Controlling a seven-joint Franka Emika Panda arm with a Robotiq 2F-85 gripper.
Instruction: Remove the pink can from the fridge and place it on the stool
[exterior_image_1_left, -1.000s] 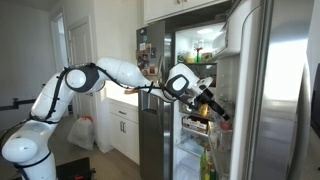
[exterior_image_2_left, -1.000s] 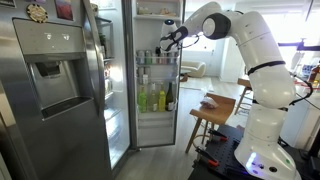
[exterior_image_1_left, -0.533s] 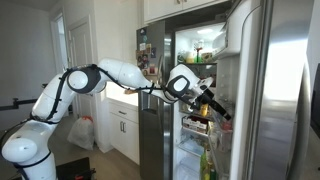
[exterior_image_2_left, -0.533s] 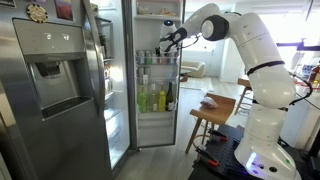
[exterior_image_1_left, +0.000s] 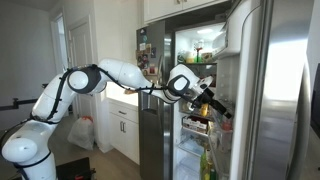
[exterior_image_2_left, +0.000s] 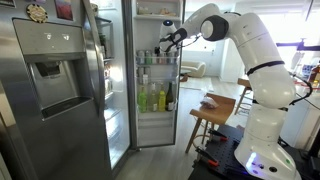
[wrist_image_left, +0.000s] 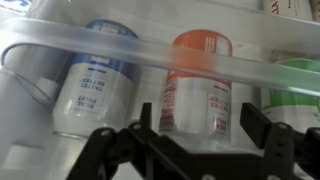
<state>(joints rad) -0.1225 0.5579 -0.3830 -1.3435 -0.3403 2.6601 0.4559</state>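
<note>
My jaws stand apart and empty, just before the pink can (wrist_image_left: 195, 85) inside the fridge (exterior_image_2_left: 40, 120); can not yet gripped; lifting out and setting on stool (exterior_image_2_left: 215, 104) remain

Very little has moved on my end. In an exterior view my tool (exterior_image_1_left: 220, 111) has barely shifted inside the fridge (exterior_image_1_left: 265, 90). Half a second ago it had crept slightly deeper than a second ago. In an exterior view the tool (exterior_image_2_left: 164, 44) shows a shift too slight for me to judge its direction.
</note>
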